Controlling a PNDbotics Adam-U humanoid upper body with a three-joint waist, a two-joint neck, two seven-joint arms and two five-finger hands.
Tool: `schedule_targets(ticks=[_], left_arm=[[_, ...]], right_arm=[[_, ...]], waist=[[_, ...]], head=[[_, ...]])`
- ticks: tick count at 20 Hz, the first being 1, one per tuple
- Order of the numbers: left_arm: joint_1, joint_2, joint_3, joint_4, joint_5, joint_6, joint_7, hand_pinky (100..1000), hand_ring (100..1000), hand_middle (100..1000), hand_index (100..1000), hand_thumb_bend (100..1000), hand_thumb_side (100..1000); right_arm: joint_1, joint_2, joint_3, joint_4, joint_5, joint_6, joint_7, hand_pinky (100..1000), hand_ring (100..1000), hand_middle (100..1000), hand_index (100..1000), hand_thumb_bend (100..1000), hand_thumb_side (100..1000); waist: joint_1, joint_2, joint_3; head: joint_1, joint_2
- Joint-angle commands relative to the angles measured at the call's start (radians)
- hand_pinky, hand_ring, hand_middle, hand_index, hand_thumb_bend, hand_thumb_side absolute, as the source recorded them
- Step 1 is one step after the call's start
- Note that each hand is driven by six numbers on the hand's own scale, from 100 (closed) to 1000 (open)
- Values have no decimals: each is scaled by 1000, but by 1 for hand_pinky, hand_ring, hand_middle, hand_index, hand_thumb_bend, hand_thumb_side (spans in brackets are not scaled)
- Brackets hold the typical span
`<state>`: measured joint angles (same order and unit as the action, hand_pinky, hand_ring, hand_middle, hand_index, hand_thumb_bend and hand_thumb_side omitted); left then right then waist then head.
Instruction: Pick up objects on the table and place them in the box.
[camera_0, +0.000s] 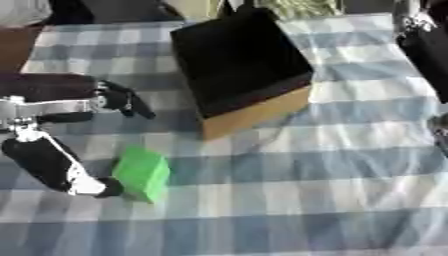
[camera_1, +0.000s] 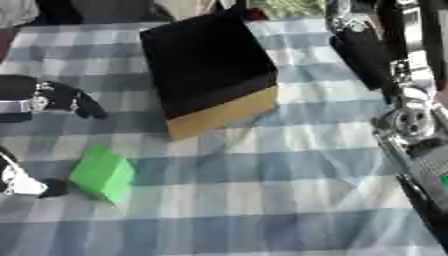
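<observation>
A green block (camera_0: 142, 172) lies on the checked cloth at the lower left. My left hand (camera_0: 52, 160) comes in from the left edge and is open, spread wide. One white-tipped finger (camera_0: 90, 186) is near the block's lower left side, while the other fingers (camera_0: 122, 102) stand well above the block and apart from it. The cardboard box (camera_0: 258, 112) with a dark inside sits tilted at the upper middle, up and to the right of the block. My right arm (camera_1: 409, 122) runs down the right edge; its hand is not clearly shown.
A blue and white checked tablecloth (camera_0: 306, 200) covers the table. Dark shapes and a pale patterned thing (camera_0: 302, 7) lie past the far edge behind the box. A brown strip (camera_0: 13, 45) shows at the upper left.
</observation>
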<state>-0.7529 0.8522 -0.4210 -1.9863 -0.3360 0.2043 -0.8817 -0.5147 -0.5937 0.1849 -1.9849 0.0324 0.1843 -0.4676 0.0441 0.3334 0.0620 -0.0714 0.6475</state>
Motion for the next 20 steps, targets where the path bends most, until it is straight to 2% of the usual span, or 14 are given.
schedule_targets(ticks=[1,6,20], left_arm=[[-20,12,4,-14,-15,8,-19,904,865,873,932,521,289],[-26,6,-16,-14,-28,40,-25,908,866,874,937,531,300],[-22,-9,-119,-14,-129,198,-25,909,866,874,929,586,303]], right_arm=[[-7,-11,-10,-15,4,-3,-4,843,757,657,801,100,575],[-5,-8,-10,-15,4,-4,-5,844,757,656,801,100,576],[-1,7,-5,-15,-3,-12,-5,844,756,653,801,100,586]], waist=[[0,-21,-1],[-1,-21,-2],[3,-19,-8]], head=[[-2,-11],[-2,-11],[5,-16]])
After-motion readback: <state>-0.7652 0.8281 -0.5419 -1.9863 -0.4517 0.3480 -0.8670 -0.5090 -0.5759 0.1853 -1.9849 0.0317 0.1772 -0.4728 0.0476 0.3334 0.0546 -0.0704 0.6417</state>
